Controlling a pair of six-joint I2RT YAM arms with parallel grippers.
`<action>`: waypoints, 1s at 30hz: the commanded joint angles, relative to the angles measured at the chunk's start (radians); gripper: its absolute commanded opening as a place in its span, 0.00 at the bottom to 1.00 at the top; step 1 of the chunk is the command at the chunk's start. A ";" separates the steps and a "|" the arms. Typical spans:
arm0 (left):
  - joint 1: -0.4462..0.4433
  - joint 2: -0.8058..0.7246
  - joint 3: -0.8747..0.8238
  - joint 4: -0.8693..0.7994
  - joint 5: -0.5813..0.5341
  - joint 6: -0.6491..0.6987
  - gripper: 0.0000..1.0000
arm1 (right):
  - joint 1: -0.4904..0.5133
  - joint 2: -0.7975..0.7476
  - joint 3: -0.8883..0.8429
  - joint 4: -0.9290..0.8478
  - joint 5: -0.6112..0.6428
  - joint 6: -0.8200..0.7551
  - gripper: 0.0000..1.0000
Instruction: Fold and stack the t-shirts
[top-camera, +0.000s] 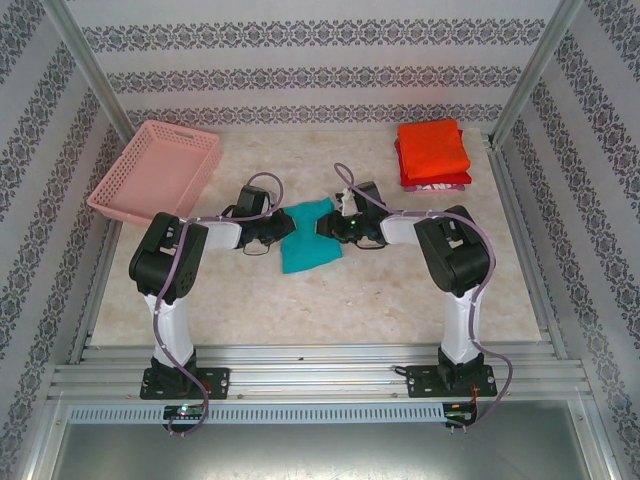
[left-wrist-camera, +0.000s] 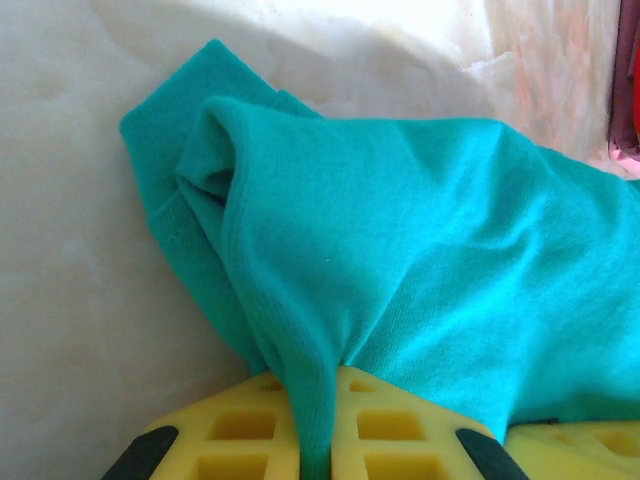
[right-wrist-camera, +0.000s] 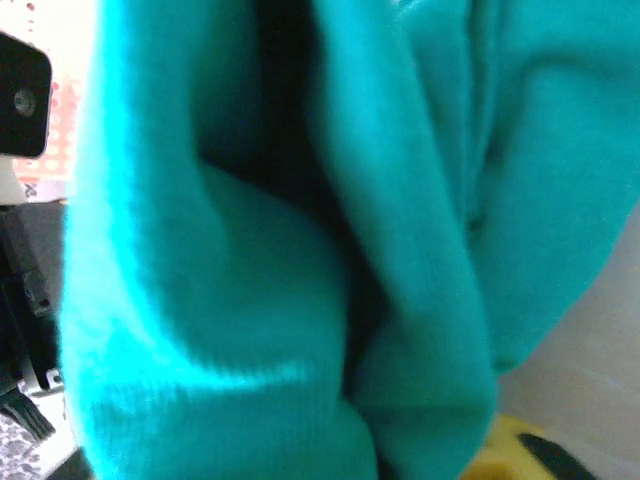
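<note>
A teal t-shirt (top-camera: 308, 238) lies bunched in the middle of the table between both grippers. My left gripper (top-camera: 270, 236) is at its left edge, and in the left wrist view its yellow fingers (left-wrist-camera: 240, 425) are shut on a raised fold of the teal t-shirt (left-wrist-camera: 400, 250). My right gripper (top-camera: 330, 226) is at the shirt's right edge. In the right wrist view teal cloth (right-wrist-camera: 250, 300) hangs over the jaws, leaving a bit of one yellow finger (right-wrist-camera: 505, 450) showing. Folded orange-red t-shirts (top-camera: 432, 150) are stacked at the back right, over a white-pink one (top-camera: 440, 185).
A pink plastic lattice basket (top-camera: 155, 170) stands at the back left. Patterned walls and metal posts enclose the table on three sides. Bare tabletop (top-camera: 330, 310) lies between the shirt and the arm bases.
</note>
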 joint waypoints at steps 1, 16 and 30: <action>-0.010 0.006 -0.023 0.002 0.002 0.014 0.17 | 0.015 0.010 0.044 -0.045 0.013 -0.048 0.08; -0.009 -0.351 -0.226 0.092 -0.230 0.196 1.00 | -0.097 -0.145 0.140 -0.467 0.378 -0.438 0.00; -0.179 -0.403 -0.281 0.151 -0.249 0.498 1.00 | -0.290 0.015 0.634 -0.782 0.459 -0.766 0.00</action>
